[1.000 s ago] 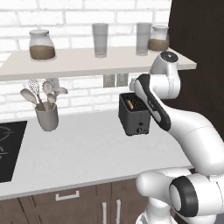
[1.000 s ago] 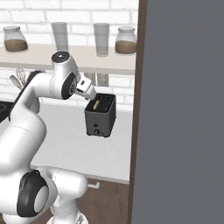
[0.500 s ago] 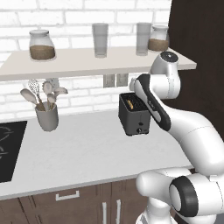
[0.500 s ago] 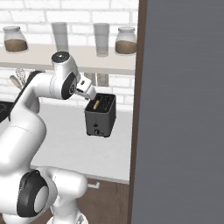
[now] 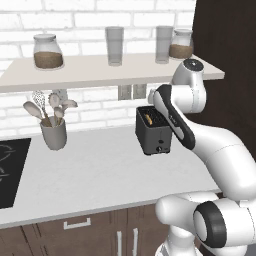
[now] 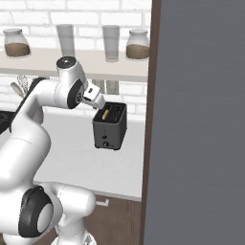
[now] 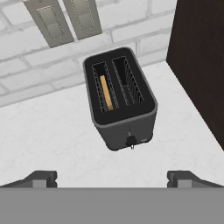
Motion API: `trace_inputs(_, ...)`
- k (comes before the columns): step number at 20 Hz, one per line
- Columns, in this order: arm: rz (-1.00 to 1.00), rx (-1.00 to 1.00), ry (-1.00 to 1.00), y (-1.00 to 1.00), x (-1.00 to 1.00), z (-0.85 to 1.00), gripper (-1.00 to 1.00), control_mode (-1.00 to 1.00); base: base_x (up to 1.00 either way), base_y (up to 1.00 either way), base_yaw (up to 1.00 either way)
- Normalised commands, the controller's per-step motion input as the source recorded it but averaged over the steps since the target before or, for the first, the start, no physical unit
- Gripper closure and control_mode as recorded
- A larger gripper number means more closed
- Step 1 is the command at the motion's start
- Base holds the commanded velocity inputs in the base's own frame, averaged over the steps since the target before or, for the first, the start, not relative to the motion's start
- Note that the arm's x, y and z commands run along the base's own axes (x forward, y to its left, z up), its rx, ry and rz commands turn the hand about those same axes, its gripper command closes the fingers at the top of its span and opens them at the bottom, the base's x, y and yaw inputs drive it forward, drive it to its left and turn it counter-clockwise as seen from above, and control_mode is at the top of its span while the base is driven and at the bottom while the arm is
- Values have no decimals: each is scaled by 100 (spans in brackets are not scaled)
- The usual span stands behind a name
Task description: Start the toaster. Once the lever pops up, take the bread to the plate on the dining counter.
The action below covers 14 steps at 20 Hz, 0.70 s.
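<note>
Hand view: my gripper (image 7: pixel 112 179) spread wide, holding nothing, above toaster (image 7: pixel 121 99) on worktop (image 7: pixel 52 135) by brick wall. Bread (image 7: pixel 106 92) sits in left slot. Lever (image 7: pixel 131 141) small, probably front-face tab; off-centre push risks fingertip slipping or toaster sliding.

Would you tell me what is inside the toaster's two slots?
The toaster holds the bread edge-up in one slot; just its golden top edge shows, the rest hidden. The other slot shows bare wire guides.
</note>
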Motion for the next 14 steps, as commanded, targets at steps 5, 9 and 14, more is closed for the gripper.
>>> trace_inputs(5, 0, 0, 0, 0, 0, 0, -100, -100, 0, 0, 0)
trace_inputs(9, 0, 0, 0, 0, 0, 0, -100, -100, 0, 0, 0)
trace_inputs(14, 0, 0, 0, 0, 0, 0, -100, -100, 0, 0, 0)
